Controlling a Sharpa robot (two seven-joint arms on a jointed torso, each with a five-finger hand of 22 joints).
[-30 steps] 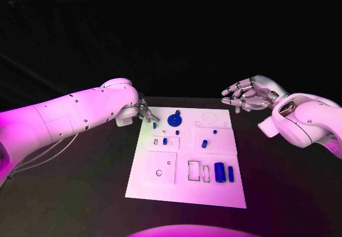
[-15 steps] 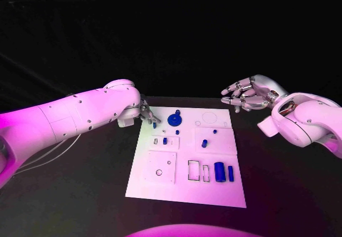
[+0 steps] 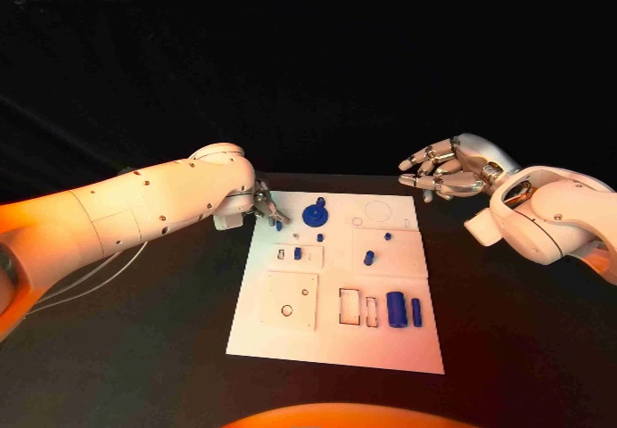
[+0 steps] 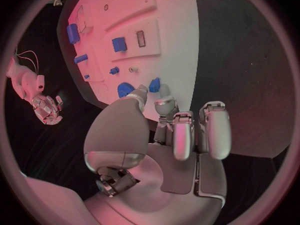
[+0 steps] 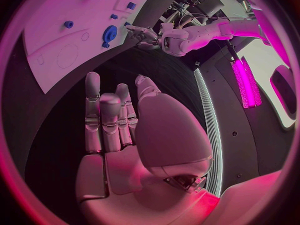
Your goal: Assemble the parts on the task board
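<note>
On the black table (image 3: 142, 357) lay the white task board (image 3: 337, 343). At its far left corner the left hand (image 4: 164, 135) pinched a small blue part (image 4: 154, 84), a grip the wrist view showed. The right hand (image 3: 444, 174) hovered off the far right corner, fingers apart, empty.
</note>
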